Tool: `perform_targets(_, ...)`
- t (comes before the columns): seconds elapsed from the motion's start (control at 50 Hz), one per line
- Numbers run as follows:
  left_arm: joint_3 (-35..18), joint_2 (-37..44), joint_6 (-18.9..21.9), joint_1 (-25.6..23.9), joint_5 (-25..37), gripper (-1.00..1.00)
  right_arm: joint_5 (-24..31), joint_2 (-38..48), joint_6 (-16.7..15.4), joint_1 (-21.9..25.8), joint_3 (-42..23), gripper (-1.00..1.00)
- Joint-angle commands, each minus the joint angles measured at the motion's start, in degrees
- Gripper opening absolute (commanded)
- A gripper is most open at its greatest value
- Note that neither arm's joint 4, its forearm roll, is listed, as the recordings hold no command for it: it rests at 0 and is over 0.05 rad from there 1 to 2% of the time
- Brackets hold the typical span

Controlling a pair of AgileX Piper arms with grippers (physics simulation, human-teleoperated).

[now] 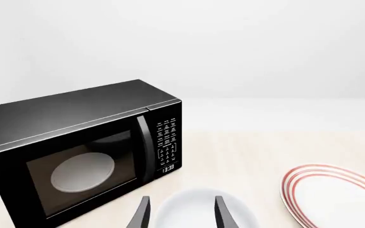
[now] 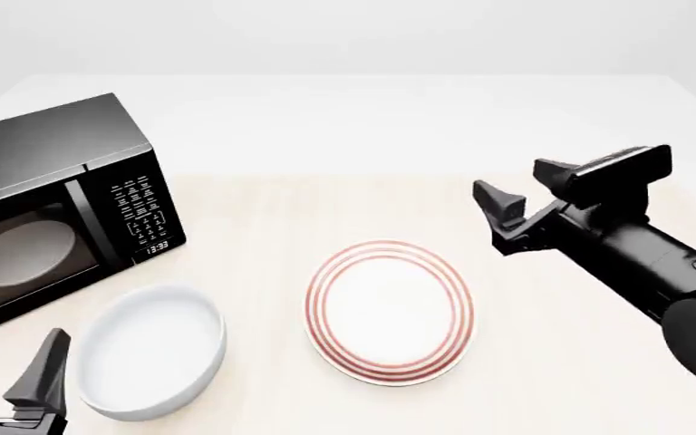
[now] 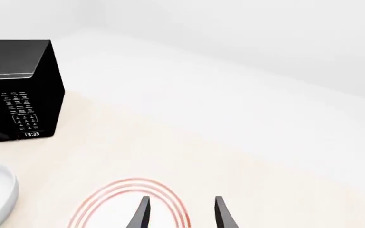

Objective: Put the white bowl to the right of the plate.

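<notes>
- Your white bowl (image 2: pixel 149 362) sits on the pale worktop (image 2: pixel 361 154) at the lower left of the front view, still left of the plate (image 2: pixel 388 311), the two near each other but apart.
- The red-ringed plate lies flat at the frame's lower centre.
- A black microwave (image 2: pixel 52 213) stands at the left edge, just behind the bowl, door closed.
- Your left tool (image 2: pixel 10 381) hovers in the lower-left corner beside the bowl, fingers spread and holding nothing.
- Your right tool (image 2: pixel 520 195) hangs raised at the right of the frame, above and right of the plate, fingers parted and empty.
</notes>
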Motion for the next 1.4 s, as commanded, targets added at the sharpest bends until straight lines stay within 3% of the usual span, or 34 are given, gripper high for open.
perform_targets(0.02, 0.00, 0.00, 0.00, 0.00, 0.00, 1.00, 3.96, 11.74, -0.50, 4.22, -11.17, 1.00)
perform_targets(0.16, 0.00, 0.00, 0.00, 0.00, 0.00, 1.00, 7.22, 16.56, -0.20, 6.35, -16.78, 1.00)
perform_targets(0.2, 0.00, 0.00, 0.00, 0.00, 0.00, 1.00, 8.04, 18.04, -1.83, 6.59, -18.74, 1.00)
perform_targets(0.22, 0.00, 0.00, 0.00, 0.00, 0.00, 1.00, 8.52, 18.49, -0.56, 7.69, -19.63, 1.00)
perform_targets(0.28, 0.00, 0.00, 0.00, 0.00, 0.00, 1.00, 9.58, 21.05, -1.34, 8.90, -22.11, 1.00)
perform_targets(0.32, 0.00, 0.00, 0.00, 0.00, 0.00, 1.00, 10.65, 23.39, -0.13, 10.80, -24.34, 1.00)
perform_targets(0.62, 0.00, 0.00, 0.00, 0.00, 0.00, 1.00, 13.51, 32.83, 1.94, 14.69, -33.28, 1.00)
perform_targets(0.66, 0.00, 0.00, 0.00, 0.00, 0.00, 1.00, 13.59, 33.68, -1.45, 13.91, -33.96, 1.00)
perform_targets(0.7, 0.00, 0.00, 0.00, 0.00, 0.00, 1.00, 13.96, 34.17, 1.32, 15.00, -34.91, 1.00)
perform_targets(0.72, 0.00, 0.00, 0.00, 0.00, 0.00, 1.00, 14.13, 34.88, 0.08, 14.84, -35.50, 1.00)
perform_targets(1.06, 0.00, 0.00, 0.00, 0.00, 0.00, 1.00, 17.17, 42.06, 2.04, 18.98, -42.64, 1.00)
perform_targets(1.4, 0.00, 0.00, 0.00, 0.00, 0.00, 1.00, 19.14, 47.99, 5.46, 22.63, -47.69, 1.00)
